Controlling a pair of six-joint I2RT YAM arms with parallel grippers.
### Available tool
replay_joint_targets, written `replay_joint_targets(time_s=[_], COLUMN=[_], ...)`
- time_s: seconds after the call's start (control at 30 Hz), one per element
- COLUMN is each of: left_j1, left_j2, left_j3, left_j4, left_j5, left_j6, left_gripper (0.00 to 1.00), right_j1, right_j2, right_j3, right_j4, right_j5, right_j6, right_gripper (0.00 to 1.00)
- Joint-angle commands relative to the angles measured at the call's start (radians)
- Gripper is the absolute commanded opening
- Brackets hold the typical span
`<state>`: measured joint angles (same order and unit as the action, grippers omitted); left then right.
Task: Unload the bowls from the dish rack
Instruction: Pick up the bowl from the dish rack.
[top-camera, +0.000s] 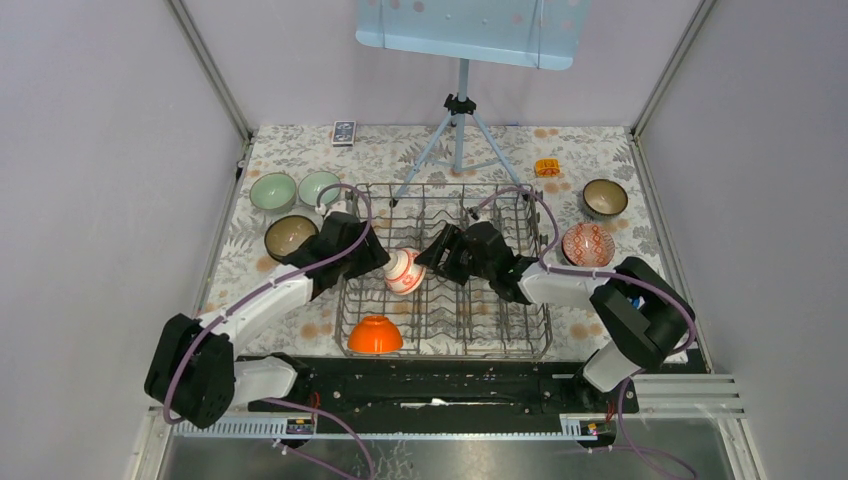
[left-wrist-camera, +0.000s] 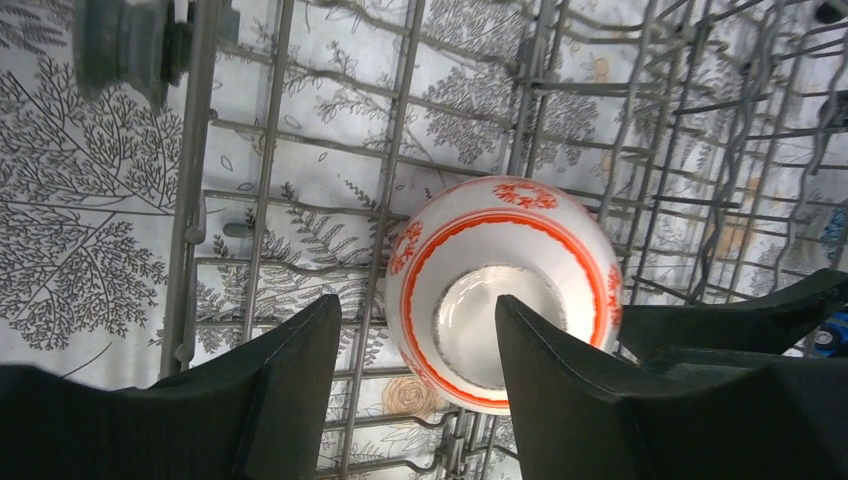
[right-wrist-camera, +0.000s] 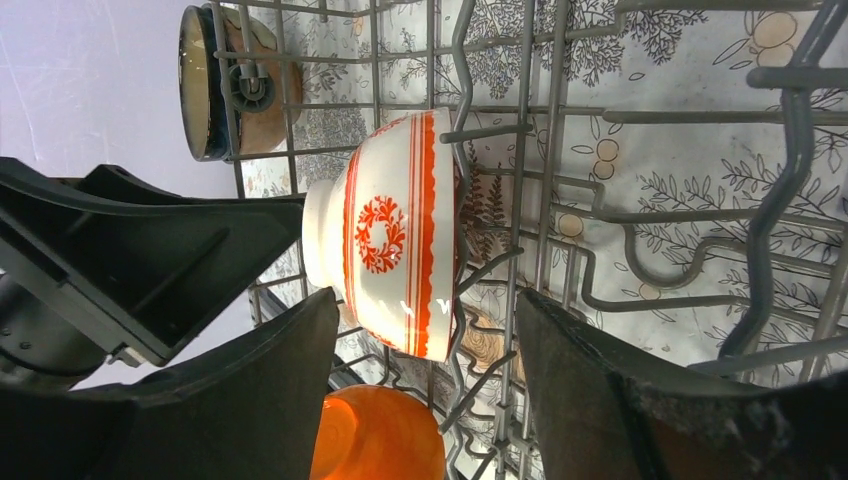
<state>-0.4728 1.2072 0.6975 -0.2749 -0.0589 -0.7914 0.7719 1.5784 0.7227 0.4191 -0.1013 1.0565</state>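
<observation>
The worktop, covered in a leaf-printed cloth, carried the large rectangular grey wire dish rack at the middle of its near edge. Both arms reached into the rack from either side. The left gripper had its jaws apart about the foot of a red-and-white patterned ceramic bowl. Its wrist view showed one finger left of the bowl and the other across the base. Whether either pad touched could not be told. The right gripper was spread wide just beside the same bowl, with nothing held. That bowl lay on its side among the tines, left of the rack's centre. A solid orange bowl sat upside down in the rack's near left corner. Outside the rack, by the worktop's left edge, stood two pale green bowls and a dark brown bowl. By the right edge stood a second brown bowl and a red patterned bowl.
</observation>
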Motion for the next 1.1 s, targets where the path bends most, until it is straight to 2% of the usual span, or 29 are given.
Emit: replay_joint_targets(time_s=[0.0,0.23,0.57,0.87,1.07], left_j1=[0.005,0.005,0.005,0.005,0.007], left_j2=[0.024,0.058,0.051,0.041,0.038], left_j3=[-0.019,-0.037,-0.043,-0.053,-0.054], left_j4=[0.067,0.084,0.075,0.059,0.044], left_j5=[0.027,0.025,0.012,-0.01,-0.027], left_j6=[-0.014,-0.017,-0.017,-0.02,-0.023], left_gripper=[0.61,0.6,0.58,0.58,0.59], right_j1=[0.008,0.008,0.007,0.007,0.008], right_j2=[0.019,0.053,0.084,0.106,0.128], right_j3=[0.045,0.053,0.051,0.04,0.039], right_j4=[0.069,0.106,0.193,0.321,0.411], right_j5=[-0.023,-0.065,-0.11,-0.165,-0.214], right_j6=[0.028,0.038,0.052,0.063,0.076], right_gripper=[0.7,0.62,0.56,0.52,0.54])
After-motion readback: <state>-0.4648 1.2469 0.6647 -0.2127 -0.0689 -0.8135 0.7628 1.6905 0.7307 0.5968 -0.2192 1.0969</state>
